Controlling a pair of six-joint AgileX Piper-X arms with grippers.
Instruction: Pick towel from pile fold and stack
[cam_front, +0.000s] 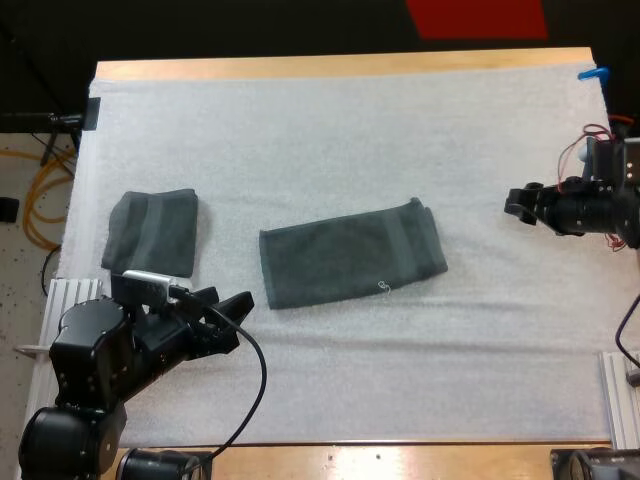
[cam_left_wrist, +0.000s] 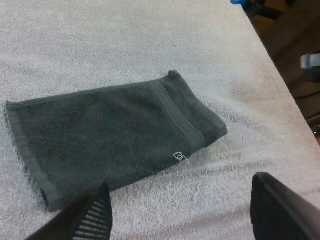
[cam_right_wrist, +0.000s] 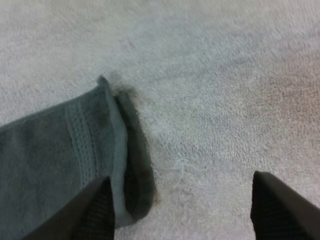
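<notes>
A dark grey-green towel (cam_front: 350, 254) lies folded once into a long strip in the middle of the white mat; its surface (cam_left_wrist: 110, 135) carries a small white thread loop, and its doubled end (cam_right_wrist: 75, 150) faces my right arm. A smaller folded towel (cam_front: 152, 231) lies at the mat's left. My left gripper (cam_front: 228, 312) hovers open just off the long towel's near left corner, fingers (cam_left_wrist: 92, 215) apart with nothing between them. My right gripper (cam_front: 520, 205) is open at the right, clear of the towel's end, fingers (cam_right_wrist: 285, 205) spread over bare mat.
The white mat (cam_front: 340, 130) covers most of the wooden table (cam_front: 340, 65). Metal rails sit at the near left (cam_front: 70, 292) and near right (cam_front: 620, 400) edges. Cables lie on the floor beyond the left edge.
</notes>
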